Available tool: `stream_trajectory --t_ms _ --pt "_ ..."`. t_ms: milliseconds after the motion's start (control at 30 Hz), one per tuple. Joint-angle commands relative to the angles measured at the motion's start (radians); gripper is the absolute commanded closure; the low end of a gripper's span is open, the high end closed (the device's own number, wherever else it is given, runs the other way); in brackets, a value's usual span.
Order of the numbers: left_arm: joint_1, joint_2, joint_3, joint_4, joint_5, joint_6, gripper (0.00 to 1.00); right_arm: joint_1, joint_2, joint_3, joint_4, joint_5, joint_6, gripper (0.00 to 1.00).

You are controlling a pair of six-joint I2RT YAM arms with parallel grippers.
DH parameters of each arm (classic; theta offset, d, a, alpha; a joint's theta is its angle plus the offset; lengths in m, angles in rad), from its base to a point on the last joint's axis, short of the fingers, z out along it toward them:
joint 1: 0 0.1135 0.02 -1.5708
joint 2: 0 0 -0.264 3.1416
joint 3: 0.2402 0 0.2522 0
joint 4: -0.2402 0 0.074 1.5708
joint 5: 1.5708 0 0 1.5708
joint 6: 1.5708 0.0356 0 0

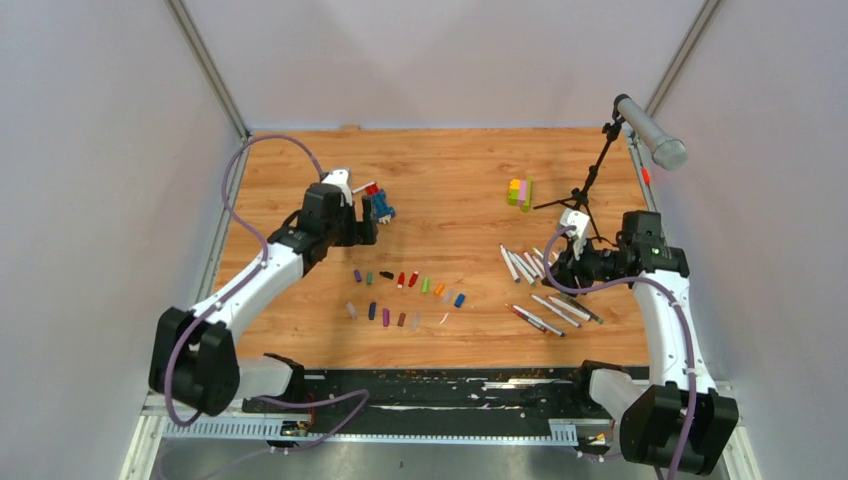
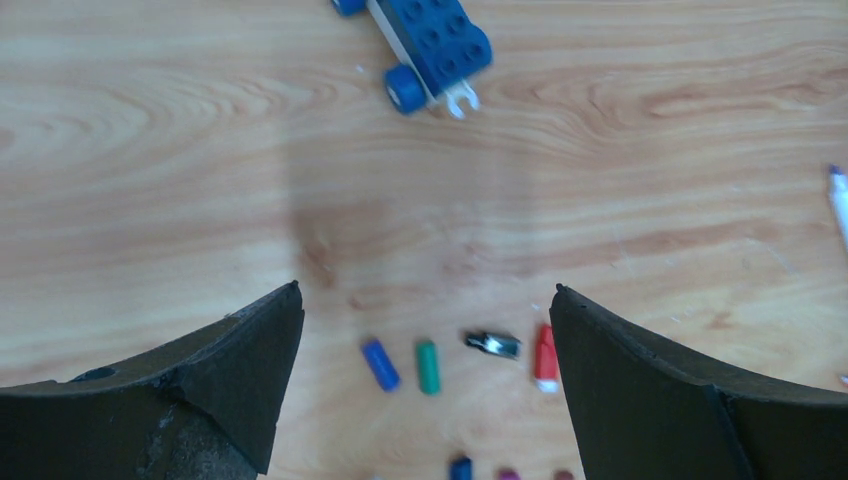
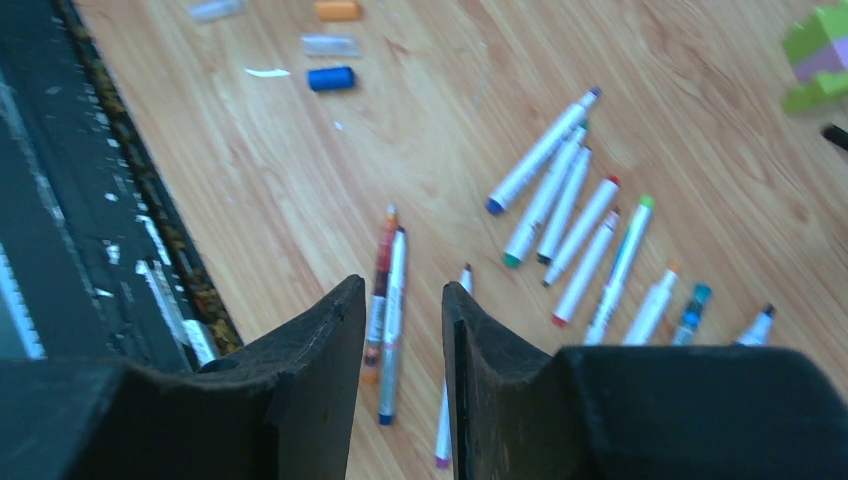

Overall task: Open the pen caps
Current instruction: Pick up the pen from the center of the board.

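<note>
Loose pen caps [image 1: 410, 283] in mixed colours lie in two rows at the table's middle. In the left wrist view a blue cap [image 2: 380, 363], a green cap [image 2: 428, 367], a black cap [image 2: 492, 344] and a red cap [image 2: 545, 358] lie on the wood below my left gripper [image 2: 425, 290], which is wide open and empty [image 1: 362, 232]. White pens [image 1: 525, 263] lie uncapped at the right, in a fanned bunch [image 3: 570, 215] and as a pair [image 3: 388, 300]. My right gripper [image 3: 402, 285] hovers over them [image 1: 568, 268], its jaws a narrow gap apart with nothing between.
A blue-and-red toy brick figure [image 1: 375, 204] sits just beyond the left gripper [image 2: 435, 45]. A yellow-green-pink block stack [image 1: 519, 192] and a black microphone stand [image 1: 598, 175] stand at the back right. A black strip [image 3: 60, 200] runs along the near edge.
</note>
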State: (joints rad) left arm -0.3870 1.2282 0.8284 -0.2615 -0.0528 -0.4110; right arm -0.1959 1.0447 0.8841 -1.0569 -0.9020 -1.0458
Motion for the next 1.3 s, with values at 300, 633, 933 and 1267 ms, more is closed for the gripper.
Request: stream_trajectory --t_ms 300,633,933,1267 --pt "0.176 0.505 0.468 -0.109 0.082 0.558 0.02 0.087 -0.041 -0.012 0.023 -0.149 0.070 0.63" --pt "0.230 0.815 0.843 -0.316 0.141 0.741 0.26 0.092 -0.041 -0.019 0.014 -0.144 0.042 0.63" --pt "0.286 0.934 0.943 -0.347 0.242 0.748 0.41 0.092 -0.022 -0.018 0.009 -0.131 0.035 0.63" --pt "0.303 1.041 1.055 -0.386 0.271 0.745 0.50 0.093 -0.008 -0.023 0.009 -0.125 0.032 0.63"
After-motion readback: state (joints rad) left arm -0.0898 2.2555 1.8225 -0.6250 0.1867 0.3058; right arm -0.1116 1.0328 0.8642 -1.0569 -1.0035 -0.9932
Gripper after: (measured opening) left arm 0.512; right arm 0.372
